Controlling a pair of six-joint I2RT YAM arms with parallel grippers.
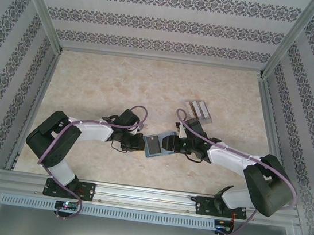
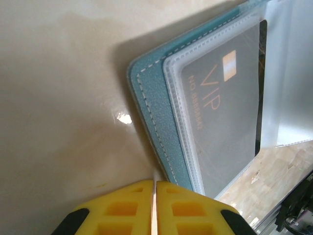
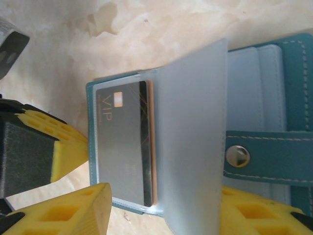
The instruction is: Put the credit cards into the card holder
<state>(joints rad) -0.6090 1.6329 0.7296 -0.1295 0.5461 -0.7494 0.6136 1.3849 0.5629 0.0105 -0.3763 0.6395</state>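
Left gripper (image 2: 155,183) pinches the card holder (image 2: 146,93) edge; right gripper (image 3: 166,196) spread. Grey credit card (image 2: 220,127), centre frame, reads "VIP". Marbled beige table (image 1: 121,84), patterned walls (image 1: 158,22).

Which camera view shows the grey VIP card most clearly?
The left wrist view: the grey VIP card fills a clear sleeve of the card holder, lettering readable. The right wrist view shows it smaller, beside a lifted sleeve. From the top it is a tiny grey rectangle.

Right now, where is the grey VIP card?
The VIP card is mid-table in the top view, tucked in a clear pocket on the left half of the open card holder, just right of the left gripper.
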